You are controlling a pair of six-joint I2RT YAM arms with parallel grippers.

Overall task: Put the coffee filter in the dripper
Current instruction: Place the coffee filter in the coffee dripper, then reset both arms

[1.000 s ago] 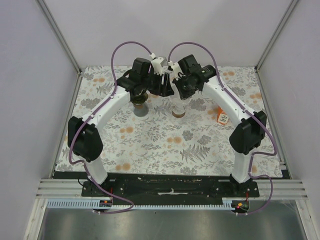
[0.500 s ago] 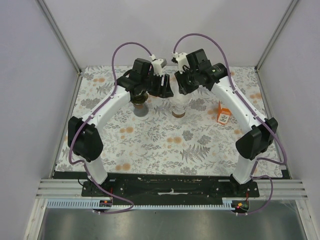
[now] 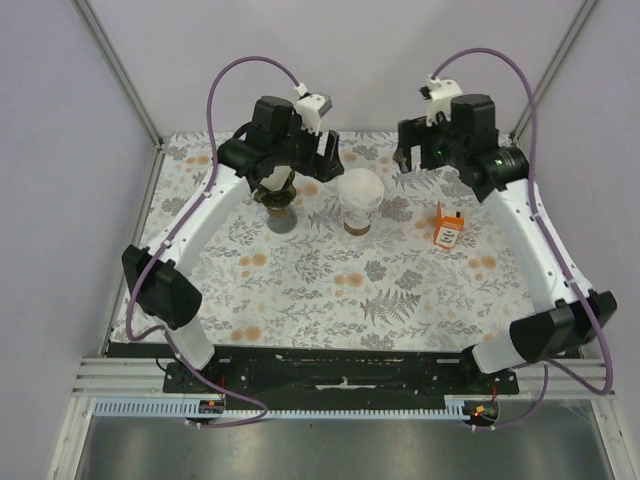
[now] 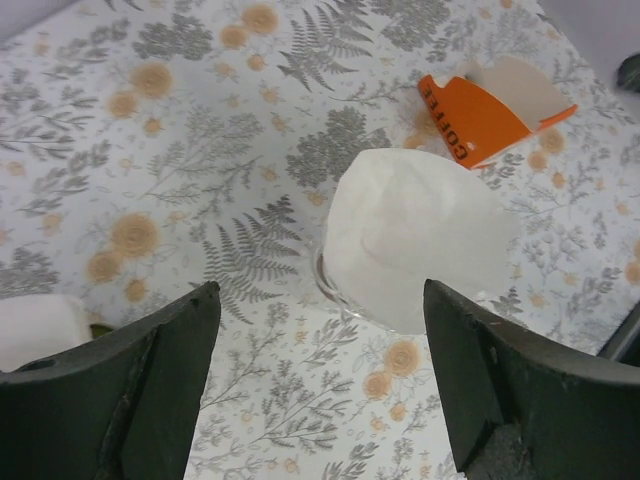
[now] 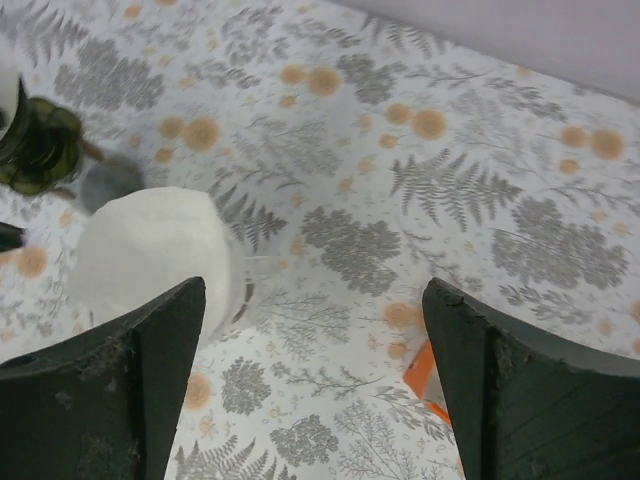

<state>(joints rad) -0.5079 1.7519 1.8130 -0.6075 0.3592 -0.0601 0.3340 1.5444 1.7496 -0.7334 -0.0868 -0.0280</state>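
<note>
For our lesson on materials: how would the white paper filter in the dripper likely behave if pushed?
The coffee filter looks thin and softly folded, so it would probably crumple rather than resist. It stands well above the rim of the dripper, so a nudge might tilt or dislodge it. Likely very light.

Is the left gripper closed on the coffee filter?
No, the left wrist view shows the left gripper with its jaws wide open and the coffee filter sitting clear of both.

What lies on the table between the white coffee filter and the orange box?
Only bare flowered cloth lies between the coffee filter and the orange box; the top and left wrist views show it.
</note>
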